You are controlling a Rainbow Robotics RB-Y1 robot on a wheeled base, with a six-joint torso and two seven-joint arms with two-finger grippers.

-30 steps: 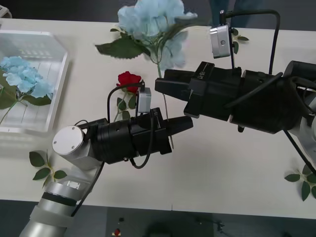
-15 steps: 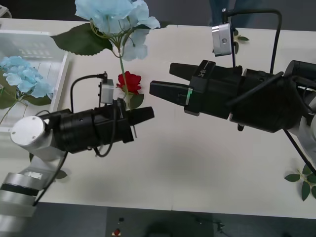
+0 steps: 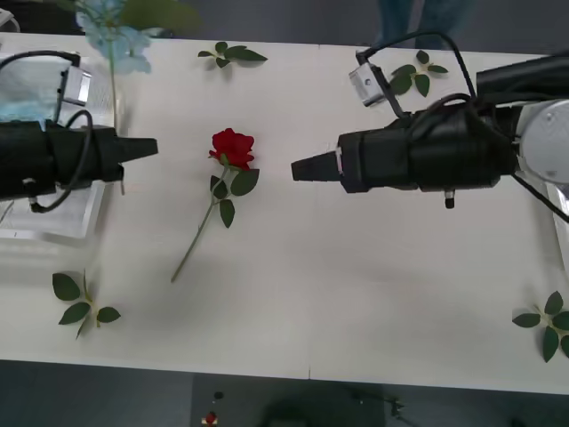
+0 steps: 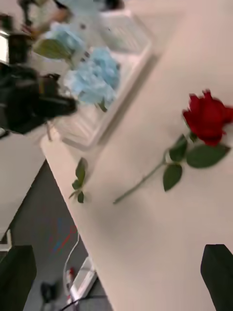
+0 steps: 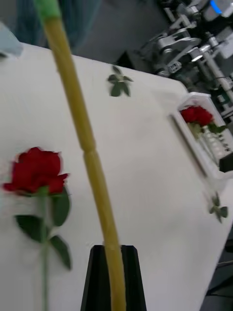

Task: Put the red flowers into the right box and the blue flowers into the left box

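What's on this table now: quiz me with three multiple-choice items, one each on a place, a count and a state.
1. The loose red rose lies: A in the left box; B on the open table; C in the right box.
2. Red roses on the bare table: A one; B three; C four.
3. The left gripper is: A open, empty; B shut on the blue flower stem; C shut on a rose.
Key: 1B, it lies flat mid-table; 2A, a single bloom there; 3B, the stem runs between its shut fingers.

front cam overhead; both wrist cams share red rose (image 3: 232,147).
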